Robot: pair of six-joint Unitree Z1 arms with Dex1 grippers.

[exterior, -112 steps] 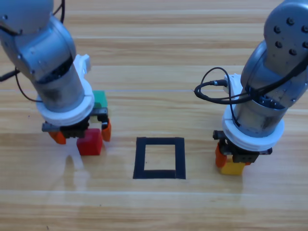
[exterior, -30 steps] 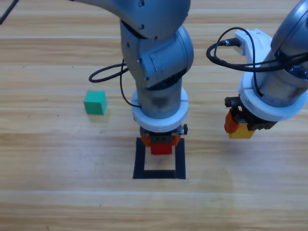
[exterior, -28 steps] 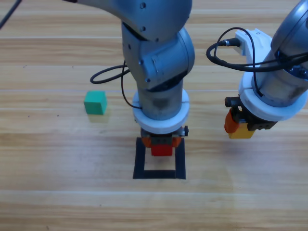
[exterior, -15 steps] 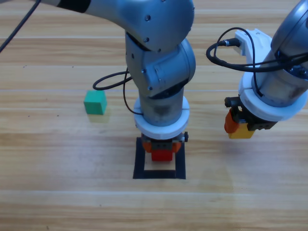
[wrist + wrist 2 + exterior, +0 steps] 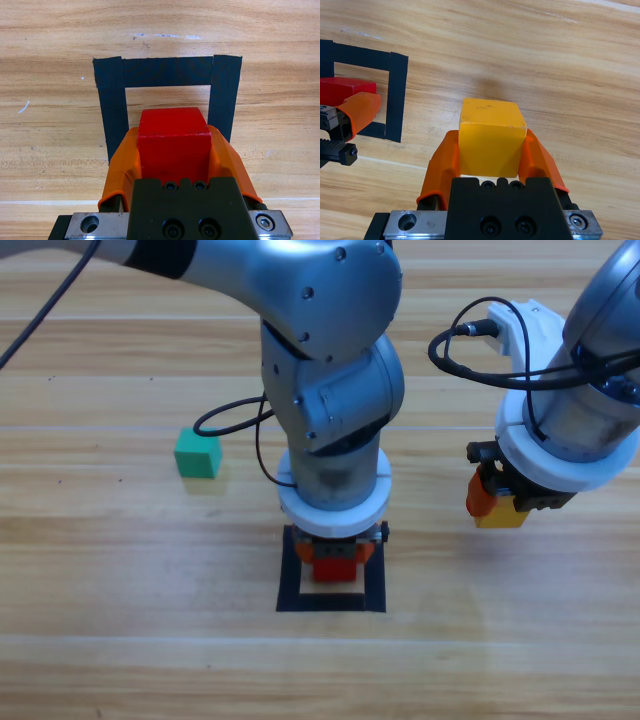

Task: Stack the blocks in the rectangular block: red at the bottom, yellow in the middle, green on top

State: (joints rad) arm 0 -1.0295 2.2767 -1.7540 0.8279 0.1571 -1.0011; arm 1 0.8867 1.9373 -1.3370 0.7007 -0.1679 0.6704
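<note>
My left gripper (image 5: 334, 558) is shut on the red cube (image 5: 334, 568) (image 5: 173, 137) and holds it over the black tape square (image 5: 290, 580) (image 5: 114, 105), inside its outline near the far side. The right gripper (image 5: 497, 502) hangs to the right of the square, shut on the yellow cube (image 5: 501, 517) (image 5: 491, 136), which is lifted off the wood. In the right wrist view the red cube (image 5: 342, 88) and the tape square (image 5: 396, 95) show at the left edge. The green cube (image 5: 197, 453) sits alone on the table left of the left arm.
Wooden table (image 5: 120, 640) all round. The left arm's bulky grey body (image 5: 330, 390) stands between the green cube and the right arm. A black cable (image 5: 470, 360) loops off the right wrist.
The left gripper has carried the red cube from the table's left to the tape square and, over the last second, moved it deeper into the outline. The right gripper lifted the yellow cube and now holds still.
</note>
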